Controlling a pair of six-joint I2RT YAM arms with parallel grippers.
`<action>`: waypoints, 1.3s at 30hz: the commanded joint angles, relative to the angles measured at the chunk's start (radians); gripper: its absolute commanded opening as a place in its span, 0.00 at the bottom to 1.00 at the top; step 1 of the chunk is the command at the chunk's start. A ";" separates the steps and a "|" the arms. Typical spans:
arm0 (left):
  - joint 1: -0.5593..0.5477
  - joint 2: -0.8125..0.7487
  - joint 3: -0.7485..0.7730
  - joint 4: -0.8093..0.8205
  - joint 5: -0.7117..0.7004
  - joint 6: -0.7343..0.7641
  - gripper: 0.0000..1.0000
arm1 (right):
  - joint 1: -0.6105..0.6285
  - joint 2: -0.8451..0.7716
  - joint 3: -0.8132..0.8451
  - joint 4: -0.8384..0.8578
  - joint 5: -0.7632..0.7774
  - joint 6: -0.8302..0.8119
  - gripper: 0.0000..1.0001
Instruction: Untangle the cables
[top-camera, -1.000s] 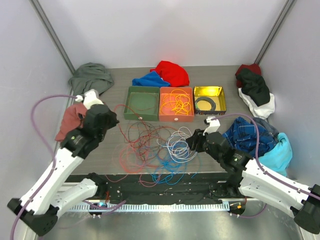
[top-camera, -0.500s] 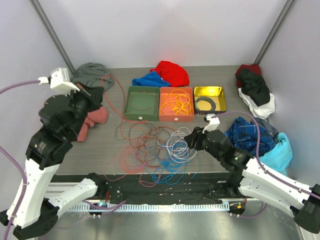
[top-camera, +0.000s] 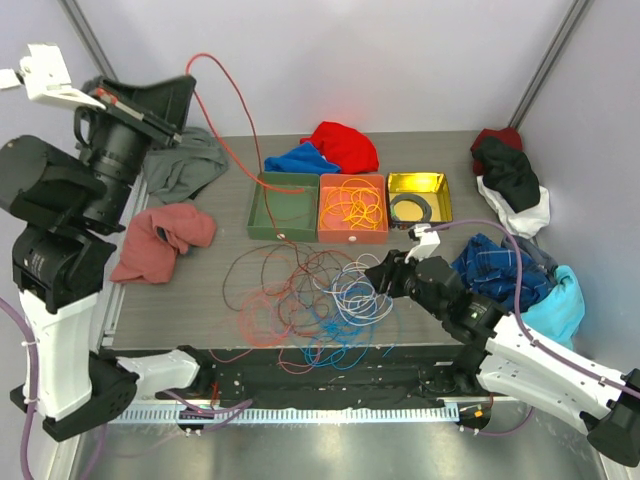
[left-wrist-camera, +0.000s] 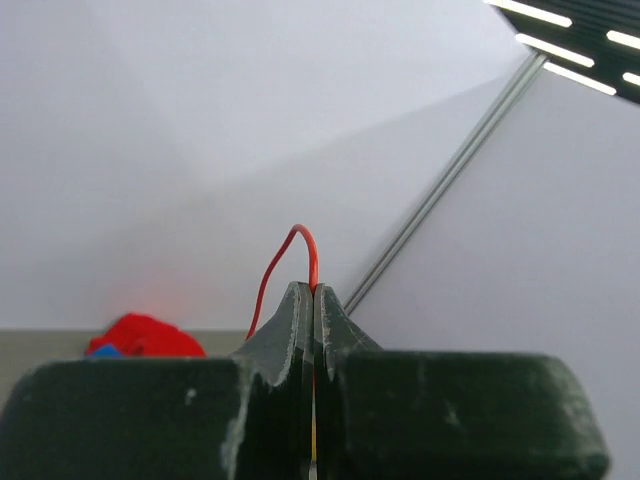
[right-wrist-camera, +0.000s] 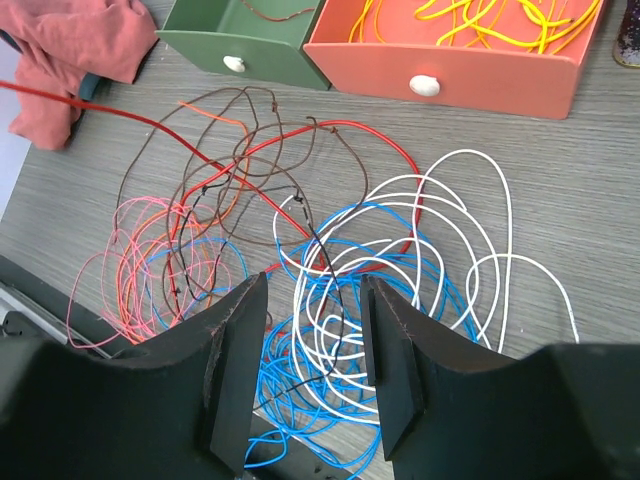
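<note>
Your left gripper (left-wrist-camera: 313, 292) is clamped on the red cable (left-wrist-camera: 314, 262); your right gripper (right-wrist-camera: 312, 288) is half-wide, with white cables (right-wrist-camera: 466, 153) beneath it.

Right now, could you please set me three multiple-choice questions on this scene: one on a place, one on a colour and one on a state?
1. The black coil lies in: A the green tray; B the orange tray; C the yellow tray.
2. The cable in the left hand is: A blue; B red; C white.
3. The right hand is: A shut on a cloth; B shut on a white cable; C open.
Answers: 1 C, the ring sits inside the yellow tray; 2 B, a red wire rises from its shut jaws; 3 C, its jaws stand apart.
</note>
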 joint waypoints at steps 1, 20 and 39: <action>0.000 0.092 0.160 0.061 0.060 0.046 0.00 | 0.004 0.008 0.048 0.053 -0.013 0.009 0.50; -0.018 0.165 0.111 0.110 0.126 -0.039 0.00 | 0.148 0.435 0.286 0.326 -0.040 -0.182 0.96; -0.044 0.153 0.063 0.096 0.148 -0.043 0.00 | 0.156 0.926 0.432 0.800 0.114 -0.291 0.95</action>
